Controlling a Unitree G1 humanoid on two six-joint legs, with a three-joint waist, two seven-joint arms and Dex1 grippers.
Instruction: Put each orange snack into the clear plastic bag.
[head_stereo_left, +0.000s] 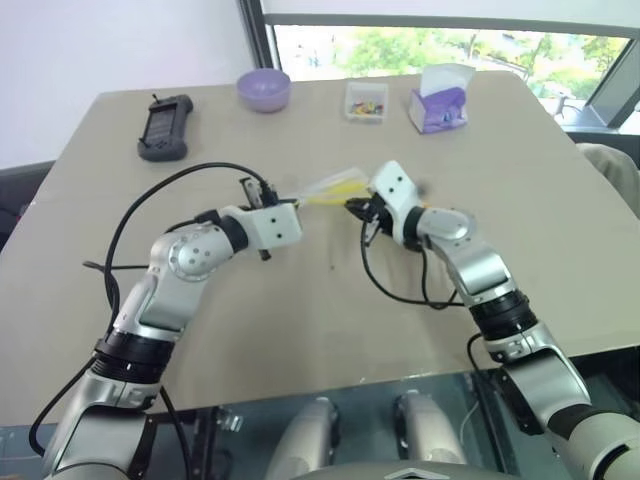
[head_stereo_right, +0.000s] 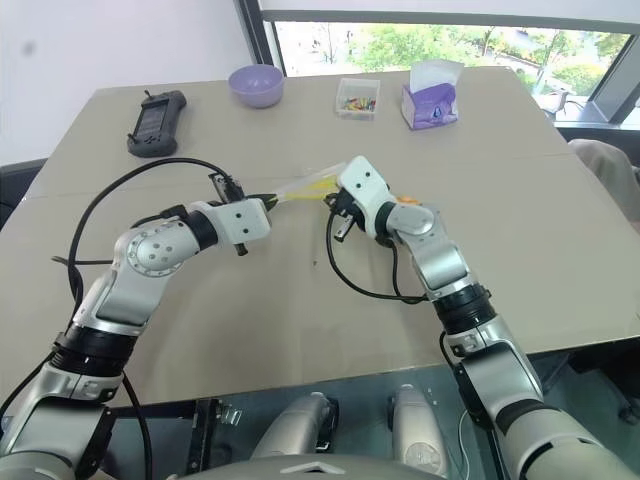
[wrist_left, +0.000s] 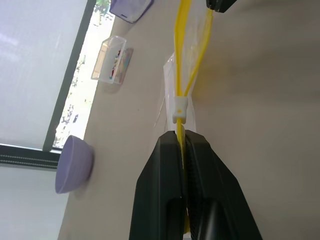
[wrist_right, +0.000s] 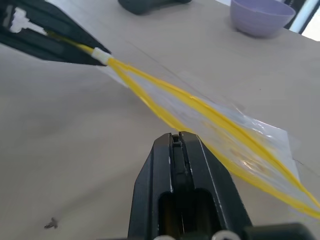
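Bag first: your clear plastic bag (head_stereo_left: 335, 186) hangs above the table (head_stereo_left: 300, 320) between both arms. Your left gripper (wrist_left: 182, 145) is pinched on its yellow zip strip by the white slider. Your right gripper (wrist_right: 179, 142) has its fingers pressed together beside the bag's strip, holding nothing you can see. Beyond sit a purple bowl (head_stereo_left: 264, 89) and a small clear box (head_stereo_left: 366, 101)

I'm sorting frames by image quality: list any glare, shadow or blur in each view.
Left eye view: window overexposed, table evenly lit. Left wrist view: window washed out white; soft shadow beside the clear plastic bag; left gripper sharp. Right wrist view: right gripper sharp, purple bowl soft behind.
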